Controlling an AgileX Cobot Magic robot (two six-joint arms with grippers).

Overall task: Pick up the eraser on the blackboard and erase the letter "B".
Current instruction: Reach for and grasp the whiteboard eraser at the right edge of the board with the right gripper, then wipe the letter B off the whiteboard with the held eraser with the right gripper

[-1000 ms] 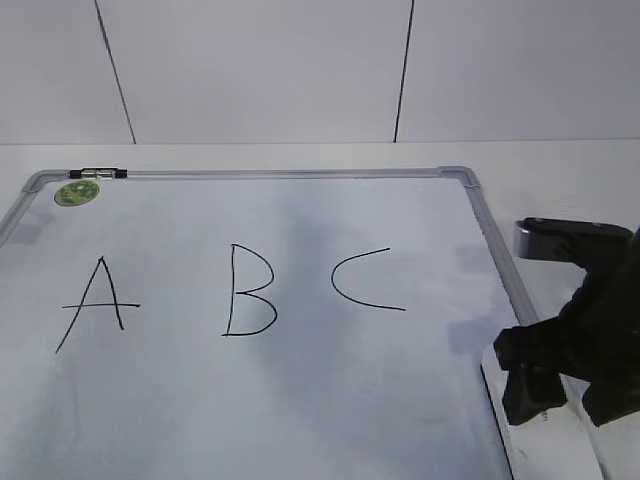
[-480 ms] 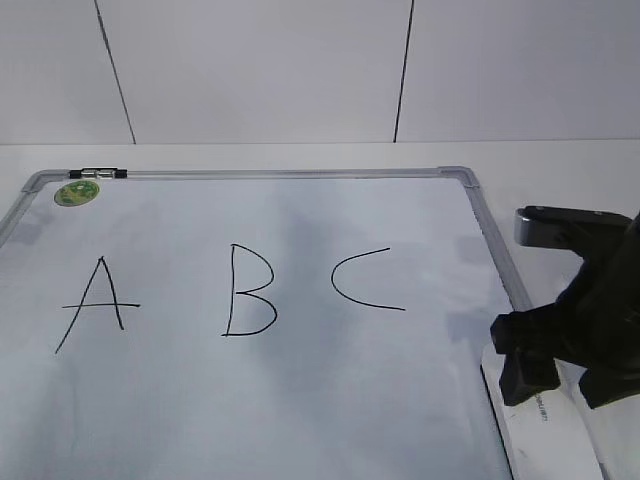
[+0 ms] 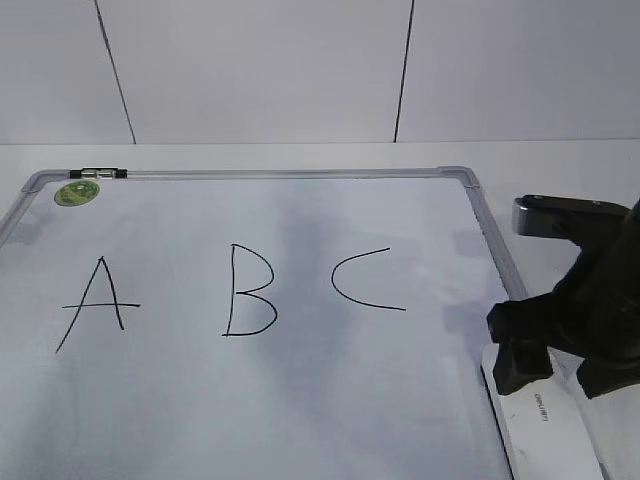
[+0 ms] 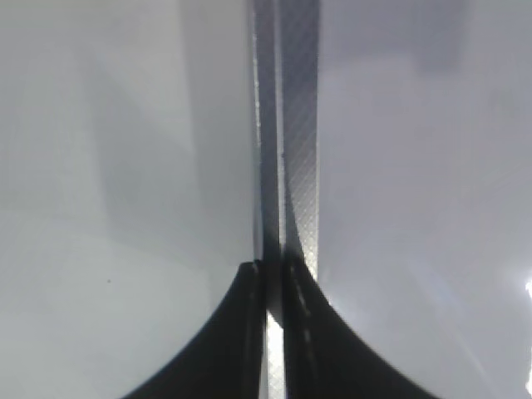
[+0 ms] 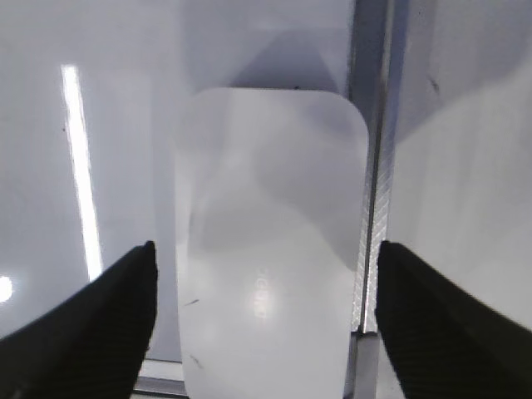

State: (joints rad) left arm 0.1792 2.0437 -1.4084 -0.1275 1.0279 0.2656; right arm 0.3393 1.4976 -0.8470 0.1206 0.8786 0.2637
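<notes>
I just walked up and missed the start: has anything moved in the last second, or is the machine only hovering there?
The right gripper has crept slightly left and up the picture, so more of the eraser shows below it. Its jaws are open on either side of the eraser, gripping nothing yet. The eraser, the whiteboard and the letters A, B and C look unchanged.

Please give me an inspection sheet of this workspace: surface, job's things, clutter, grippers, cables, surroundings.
Surface: white table, whiteboard lying on it.
Job's things: eraser at the board's lower right corner, by the frame; letter "B" intact, between "A" and "C".
Clutter: green sticker only.
Grippers: right gripper jaws open, either side of the eraser; left gripper jaws shut over the board's frame.
Cables: nothing seen.
Surroundings: pale panelled wall.
</notes>
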